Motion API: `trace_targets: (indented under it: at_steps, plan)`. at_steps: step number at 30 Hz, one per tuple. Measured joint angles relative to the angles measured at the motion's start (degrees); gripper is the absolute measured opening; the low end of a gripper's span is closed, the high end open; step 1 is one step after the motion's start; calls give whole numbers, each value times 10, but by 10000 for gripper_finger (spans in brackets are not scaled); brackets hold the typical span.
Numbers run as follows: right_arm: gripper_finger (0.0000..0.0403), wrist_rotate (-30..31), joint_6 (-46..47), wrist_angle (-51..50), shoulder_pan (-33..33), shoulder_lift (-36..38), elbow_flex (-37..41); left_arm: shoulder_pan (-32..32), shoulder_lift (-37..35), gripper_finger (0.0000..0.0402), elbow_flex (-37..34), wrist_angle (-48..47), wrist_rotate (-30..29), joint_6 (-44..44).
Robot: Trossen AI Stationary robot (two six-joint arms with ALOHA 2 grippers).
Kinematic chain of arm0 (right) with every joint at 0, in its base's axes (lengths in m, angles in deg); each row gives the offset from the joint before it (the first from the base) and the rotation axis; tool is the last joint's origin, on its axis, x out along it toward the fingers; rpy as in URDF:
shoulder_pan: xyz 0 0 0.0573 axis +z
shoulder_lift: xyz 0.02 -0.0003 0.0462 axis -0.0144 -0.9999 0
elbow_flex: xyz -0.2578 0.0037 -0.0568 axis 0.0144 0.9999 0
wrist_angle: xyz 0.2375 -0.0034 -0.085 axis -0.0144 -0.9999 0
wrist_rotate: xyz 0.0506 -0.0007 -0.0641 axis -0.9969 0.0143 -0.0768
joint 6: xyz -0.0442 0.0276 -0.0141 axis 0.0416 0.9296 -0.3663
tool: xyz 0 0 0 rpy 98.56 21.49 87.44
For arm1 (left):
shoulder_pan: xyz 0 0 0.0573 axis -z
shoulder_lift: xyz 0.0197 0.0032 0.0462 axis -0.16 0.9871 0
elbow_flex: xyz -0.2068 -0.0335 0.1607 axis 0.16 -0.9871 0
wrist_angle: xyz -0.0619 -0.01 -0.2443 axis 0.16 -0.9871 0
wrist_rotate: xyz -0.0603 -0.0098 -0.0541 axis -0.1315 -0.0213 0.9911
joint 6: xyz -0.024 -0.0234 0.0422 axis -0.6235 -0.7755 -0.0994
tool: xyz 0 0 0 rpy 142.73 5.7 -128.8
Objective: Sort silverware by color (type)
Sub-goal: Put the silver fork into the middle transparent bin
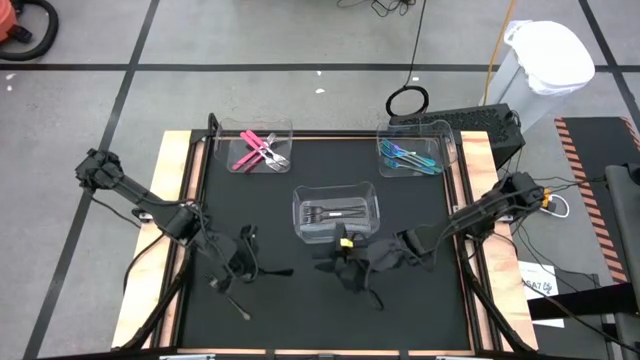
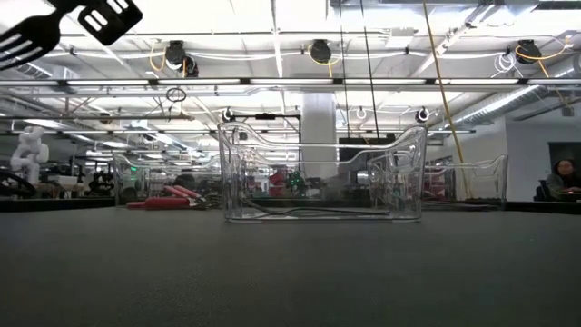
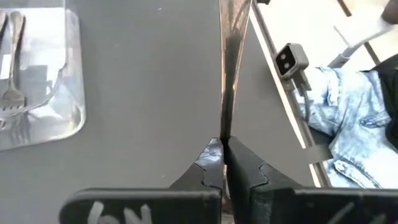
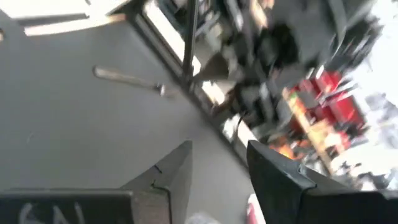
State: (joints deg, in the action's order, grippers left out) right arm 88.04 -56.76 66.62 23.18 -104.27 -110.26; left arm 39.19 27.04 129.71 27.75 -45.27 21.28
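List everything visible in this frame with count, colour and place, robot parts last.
Pink silverware: several pieces, pink handles, in the clear bin at the table's far left.
Blue-teal silverware: several pieces, iridescent, in the far right clear bin.
Grey silverware: a few pieces, plain metal, in the centre clear bin.
Loose utensil: one, grey, on the black mat near the front left.
Fork: one, dark metal, held above the mat.
Table: one, black mat with wooden edges.
Left gripper: shut on the fork's handle, front left.
Right gripper: fingers apart, empty, front centre.
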Motion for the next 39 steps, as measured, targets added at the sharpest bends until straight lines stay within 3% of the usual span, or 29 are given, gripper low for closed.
trace_targets:
  at_steps: [6, 17, 31, 39]
  plan:
    - [146, 34, -45, 27, 33, -16, -32, -4, 0, 2, 0, 5, 0, 4]
    - [146, 163, -95, -90, 52, -152, -194, -5, 5, 1, 0, -5, 10, 4]
    - [145, 162, -114, -94, 53, -187, -229, -5, 48, 1, 0, -22, 20, 4]
    - [116, 160, -99, -127, 50, -187, -229, -5, 53, 1, 0, -21, 20, 4]
